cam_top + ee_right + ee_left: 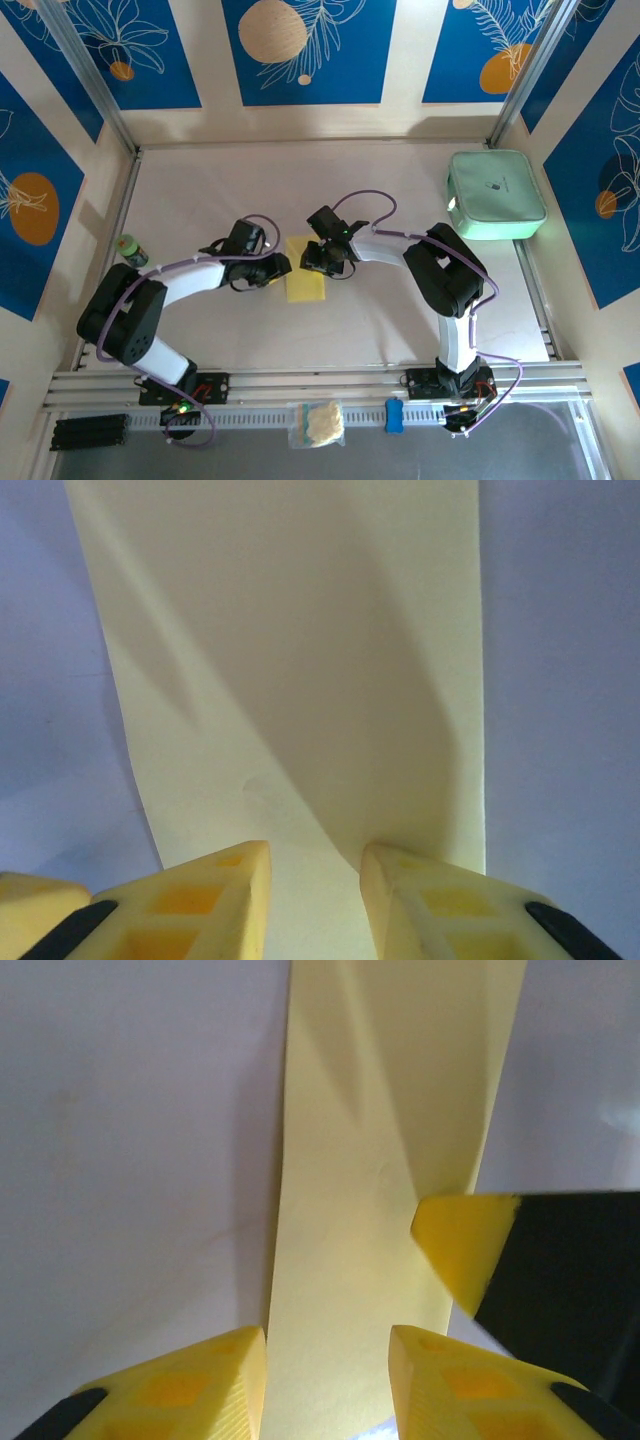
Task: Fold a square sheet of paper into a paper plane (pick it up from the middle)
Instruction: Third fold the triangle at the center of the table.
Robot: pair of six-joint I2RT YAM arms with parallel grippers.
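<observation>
The square sheet of paper [305, 287] lies flat at the middle of the surface [200, 195], between the two arms. From above it reads as a pale yellow rectangle, not a square. Its long axis runs from the near edge toward the far wall, tilted slightly so the far end leans left. Both ends look blunt, with no sharp nose at either one.

The left end effector [283, 268] sits at the sheet's left long edge and the right end effector [318, 262] at its right long edge, facing each other across the far half.

In the left wrist view the sheet [340, 1160] runs straight away from the end effector [327, 1345], whose jaws stand narrowly parted over the yellow strip. A fingertip [462, 1245] of the right end effector touches the strip's right edge. A diagonal shadow crosses the far part.

In the right wrist view the end effector [315, 855] is likewise narrowly parted above the sheet [300, 630], which shows a slanting shadow.

A mint-green case [497, 193] rests well apart at the far right.
</observation>
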